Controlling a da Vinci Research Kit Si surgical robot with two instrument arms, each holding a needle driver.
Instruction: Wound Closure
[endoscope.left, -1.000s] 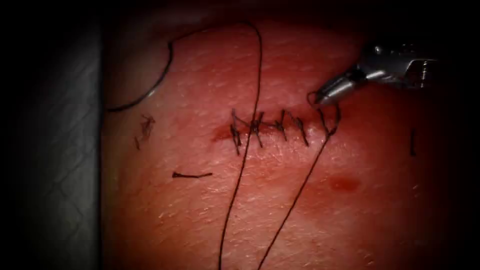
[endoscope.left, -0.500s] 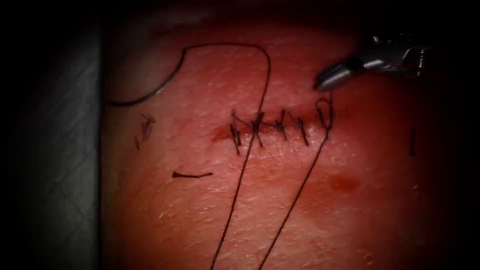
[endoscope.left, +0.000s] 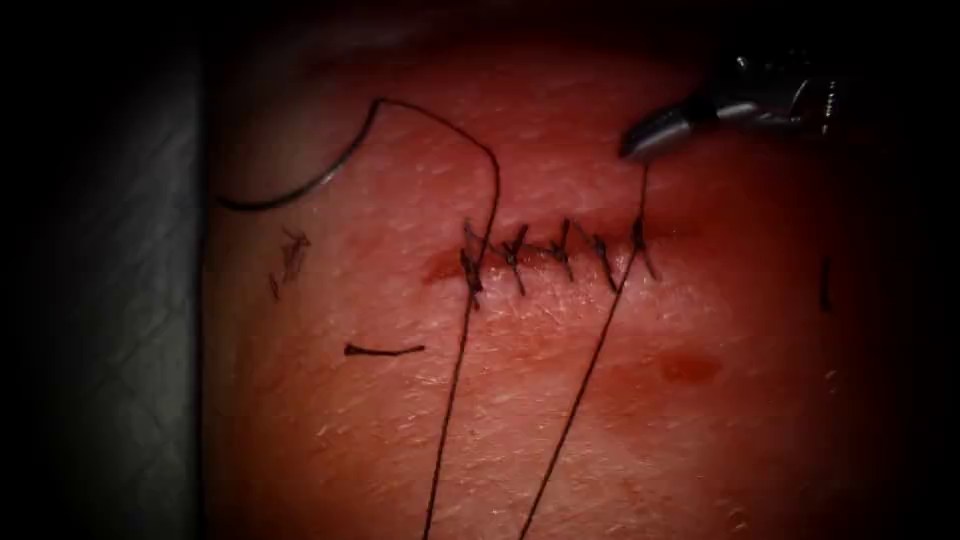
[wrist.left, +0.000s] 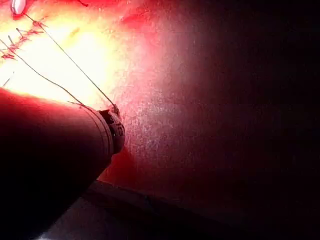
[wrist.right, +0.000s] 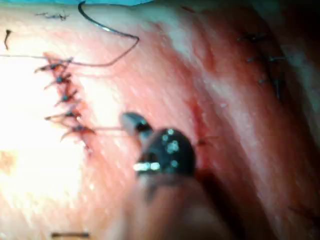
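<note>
Right tool's jaws (endoscope.left: 632, 148) closed on thread (endoscope.left: 640, 195), above cut (endoscope.left: 555, 250).

A grey padded worktop covering with a faint diamond quilting (endoscope.left: 100, 300) is lying along the left edge of the tissue (endoscope.left: 700, 450), touching it. In the left wrist view a dull grey strip of the same covering (wrist.left: 100, 220) is showing beside the tissue's edge. A short dark cut end of thread (endoscope.left: 385, 350) is resting flat left of the cut, a frayed dark tuft (endoscope.left: 293, 252) is sitting further left, and a small upright dark piece (endoscope.left: 825, 285) is lying well to the right.
</note>
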